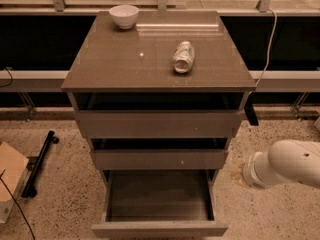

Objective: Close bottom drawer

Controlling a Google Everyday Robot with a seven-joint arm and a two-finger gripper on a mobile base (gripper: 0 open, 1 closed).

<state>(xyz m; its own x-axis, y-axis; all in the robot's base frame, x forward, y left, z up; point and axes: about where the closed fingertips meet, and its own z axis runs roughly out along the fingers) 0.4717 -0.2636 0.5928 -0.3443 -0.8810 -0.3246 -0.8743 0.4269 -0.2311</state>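
Note:
The bottom drawer (159, 228) of the grey-brown cabinet is pulled far out toward me, and its shallow box interior (159, 194) is bare. The middle drawer (159, 159), with a tiny white speck on its front, and the top drawer (157, 124) each stand slightly out, with a dark gap above them. A white rounded arm segment (282, 170) shows, low at the right beside the cabinet and level with the bottom drawer. My gripper is at the arm's left tip, shut.
On the cabinet top (125, 69) stand a white bowl (123, 15) at the back left and a crumpled can (182, 57) lying right of the middle. A black bar (39, 162) and a cardboard box (10, 176) lie on the speckled floor at the left. A cable (270, 34) hangs at the back right.

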